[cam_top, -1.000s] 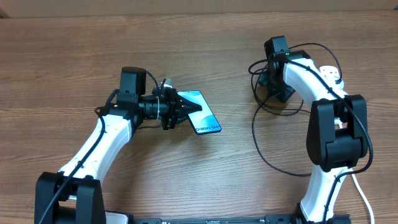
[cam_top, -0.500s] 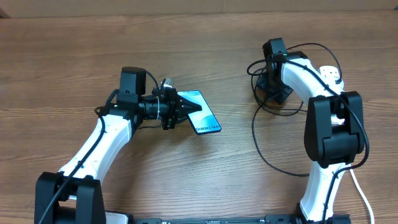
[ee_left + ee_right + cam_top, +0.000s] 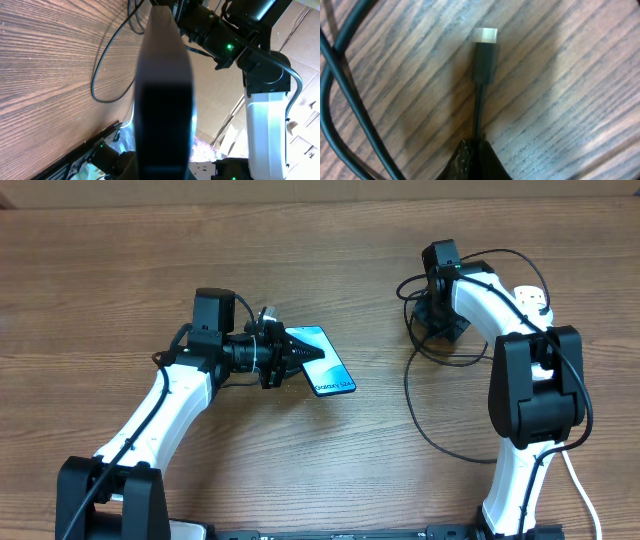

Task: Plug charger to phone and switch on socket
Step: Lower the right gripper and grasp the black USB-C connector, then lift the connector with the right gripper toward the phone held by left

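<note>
Right gripper [image 3: 476, 158] first: pinched tight on the charger [image 3: 480, 107] just behind its connector tip [image 3: 485, 35], silver end over bare wood. Seen only from the right wrist. From overhead, just black loops under the arm, near the white socket [image 3: 531, 298]. Over to the left gripper [image 3: 308, 355]: clamped on the phone [image 3: 332, 370], blue screen up. From the left wrist, only a dark blurred edge.

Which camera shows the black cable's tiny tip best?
Right wrist: the connector tip is close and clear. Overhead shows only the charger looping, its tip hidden beneath the right hand. Left wrist shows just a distant loop.
</note>
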